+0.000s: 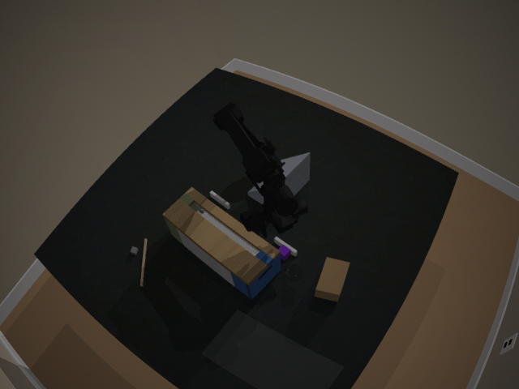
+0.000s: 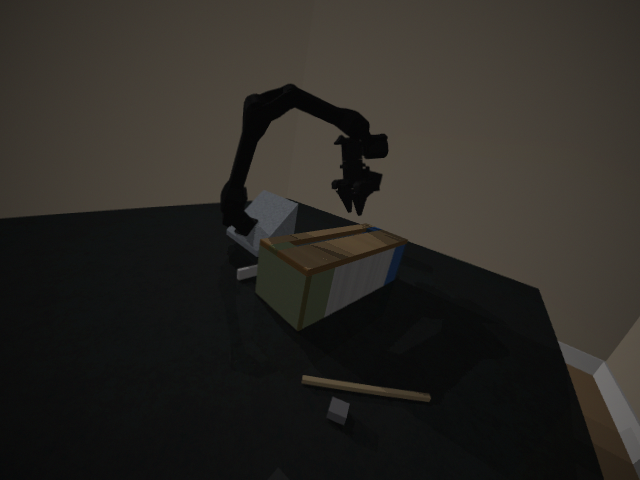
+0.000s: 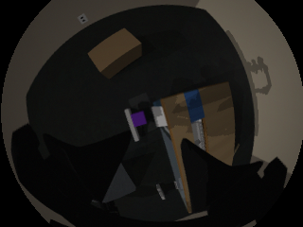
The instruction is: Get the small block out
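Note:
The small purple block (image 1: pixel 285 252) (image 3: pixel 138 118) is outside the box, on the table just off the corner of its blue end. It touches or nearly touches a short white bar (image 1: pixel 285 245) (image 3: pixel 132 125). It is hidden in the exterior view. The long box (image 1: pixel 217 246) (image 2: pixel 356 284) (image 3: pixel 222 113) stands upright, with a wooden top slotted lengthwise, a blue end and a green end. My gripper (image 1: pixel 274 231) (image 2: pixel 354 212) (image 3: pixel 157 138) is partly open and empty. It points down, higher than the box top, near the box's back long side towards the blue end.
A tan block (image 1: pixel 332 278) (image 3: pixel 115 52) lies beyond the blue end. A grey wedge (image 1: pixel 298 171) (image 2: pixel 273 214) (image 3: pixel 120 184) stands behind the box. Another white bar (image 1: pixel 220 199) (image 2: pixel 247 272) lies behind it. A wooden stick (image 1: pixel 143 262) (image 2: pixel 366 388) and grey cube (image 1: pixel 133 250) (image 2: pixel 338 410) lie in front of the box, towards its green end.

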Controlling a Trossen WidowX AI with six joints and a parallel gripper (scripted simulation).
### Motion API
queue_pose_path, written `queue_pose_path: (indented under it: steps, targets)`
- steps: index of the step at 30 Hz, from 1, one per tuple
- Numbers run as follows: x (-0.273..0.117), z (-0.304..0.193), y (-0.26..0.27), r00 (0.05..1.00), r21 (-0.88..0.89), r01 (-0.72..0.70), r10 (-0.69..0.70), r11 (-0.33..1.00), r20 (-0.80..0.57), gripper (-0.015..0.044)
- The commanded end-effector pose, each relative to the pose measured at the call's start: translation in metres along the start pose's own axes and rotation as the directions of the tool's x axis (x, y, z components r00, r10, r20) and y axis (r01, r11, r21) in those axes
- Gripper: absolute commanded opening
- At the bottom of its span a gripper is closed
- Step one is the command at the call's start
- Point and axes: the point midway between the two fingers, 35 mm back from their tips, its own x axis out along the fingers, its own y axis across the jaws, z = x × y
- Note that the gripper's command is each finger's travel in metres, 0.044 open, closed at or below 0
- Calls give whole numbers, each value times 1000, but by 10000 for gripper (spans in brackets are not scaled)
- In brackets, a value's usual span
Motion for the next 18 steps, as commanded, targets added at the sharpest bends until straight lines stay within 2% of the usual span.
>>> queue_pose_path:
  steps: [1,10,18]
  targets:
    - [-2,5,12,992,-807,45,-122,589,-34,285]
    - [-5,7,17,983,-988,-12,-177,156,-39,285]
    - [-7,9,21,974,-963,-98,-222,-252,-41,285]
